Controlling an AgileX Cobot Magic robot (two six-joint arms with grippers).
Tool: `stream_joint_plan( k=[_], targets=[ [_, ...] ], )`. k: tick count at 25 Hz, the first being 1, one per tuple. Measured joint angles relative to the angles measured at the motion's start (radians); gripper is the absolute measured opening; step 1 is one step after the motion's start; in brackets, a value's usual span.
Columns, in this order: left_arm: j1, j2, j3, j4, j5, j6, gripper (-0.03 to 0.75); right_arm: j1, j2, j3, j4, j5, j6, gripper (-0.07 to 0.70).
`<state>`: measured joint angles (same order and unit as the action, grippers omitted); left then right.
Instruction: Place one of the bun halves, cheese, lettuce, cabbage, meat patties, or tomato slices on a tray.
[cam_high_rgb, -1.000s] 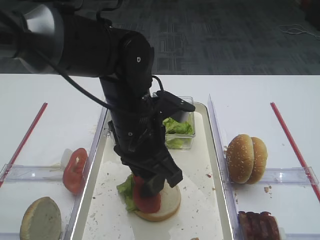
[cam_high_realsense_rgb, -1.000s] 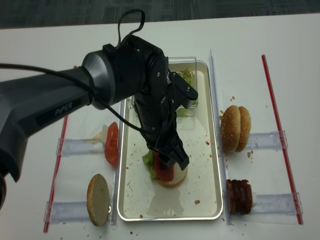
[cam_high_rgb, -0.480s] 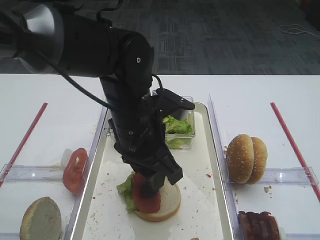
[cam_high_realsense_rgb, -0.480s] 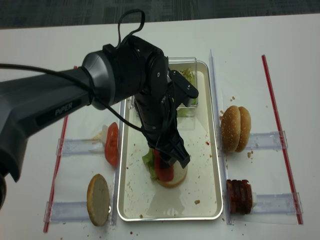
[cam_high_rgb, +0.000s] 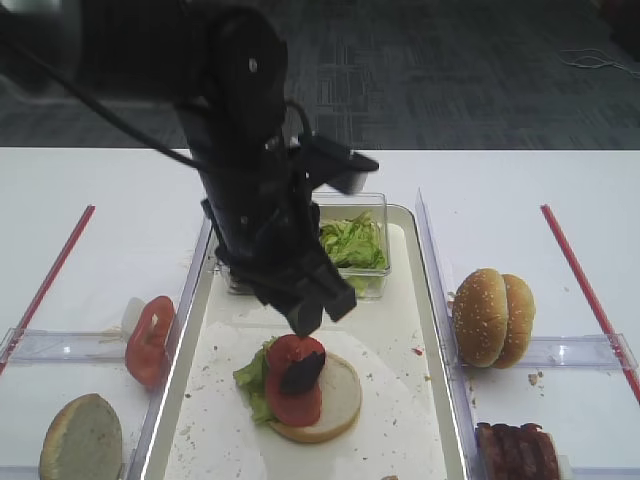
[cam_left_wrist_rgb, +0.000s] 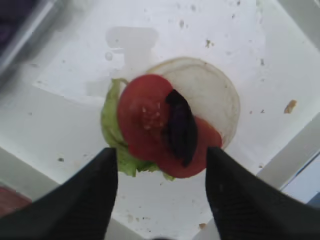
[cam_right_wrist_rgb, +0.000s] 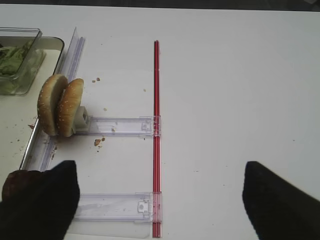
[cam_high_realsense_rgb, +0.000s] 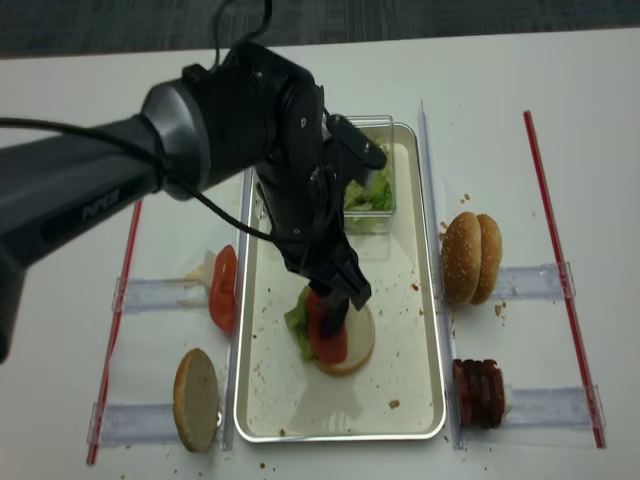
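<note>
On the silvery tray (cam_high_rgb: 400, 320) lies a bun half (cam_high_rgb: 340, 392) with lettuce (cam_high_rgb: 250, 378) and tomato slices (cam_high_rgb: 290, 402) on it. A small dark purple cabbage (cam_high_rgb: 300, 372) piece rests on top of the tomato. My left gripper (cam_high_rgb: 310, 316) hangs open just above this stack, touching nothing. In the left wrist view the cabbage (cam_left_wrist_rgb: 180, 127) lies across the tomato slices (cam_left_wrist_rgb: 142, 117) beyond my left gripper (cam_left_wrist_rgb: 160, 152). My right gripper (cam_right_wrist_rgb: 159, 165) is open and empty over the white table to the right of the tray.
A clear plastic box (cam_high_rgb: 352, 245) of lettuce stands at the tray's far end. Sesame bun halves (cam_high_rgb: 492, 317) and meat patties (cam_high_rgb: 515, 450) stand in holders on the right. More tomato slices (cam_high_rgb: 150, 340) and a bun half (cam_high_rgb: 80, 440) are on the left. Red strips (cam_high_rgb: 580, 280) lie on the table.
My left gripper has lifted up and back from the stack, and the cabbage piece now lies uncovered on the tomato. The right gripper has not moved.
</note>
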<state>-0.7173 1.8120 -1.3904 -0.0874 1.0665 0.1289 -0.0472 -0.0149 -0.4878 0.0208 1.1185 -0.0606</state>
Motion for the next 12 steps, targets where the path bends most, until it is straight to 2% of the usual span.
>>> stream_joint_plan(
  k=[4,8,12],
  targets=[
    [0.000,-0.116,-0.089,0.006,0.062,-0.006,0.398,0.000,0.000,0.000,0.000,0.000,0.000,0.685],
    [0.000,-0.195,-0.128,0.006,0.071,-0.008,0.399,0.000,0.000,0.000,0.000,0.000,0.000,0.685],
    [0.000,-0.196,-0.128,0.007,0.084,-0.008,0.399,0.000,0.000,0.000,0.000,0.000,0.002,0.685]
  ],
)
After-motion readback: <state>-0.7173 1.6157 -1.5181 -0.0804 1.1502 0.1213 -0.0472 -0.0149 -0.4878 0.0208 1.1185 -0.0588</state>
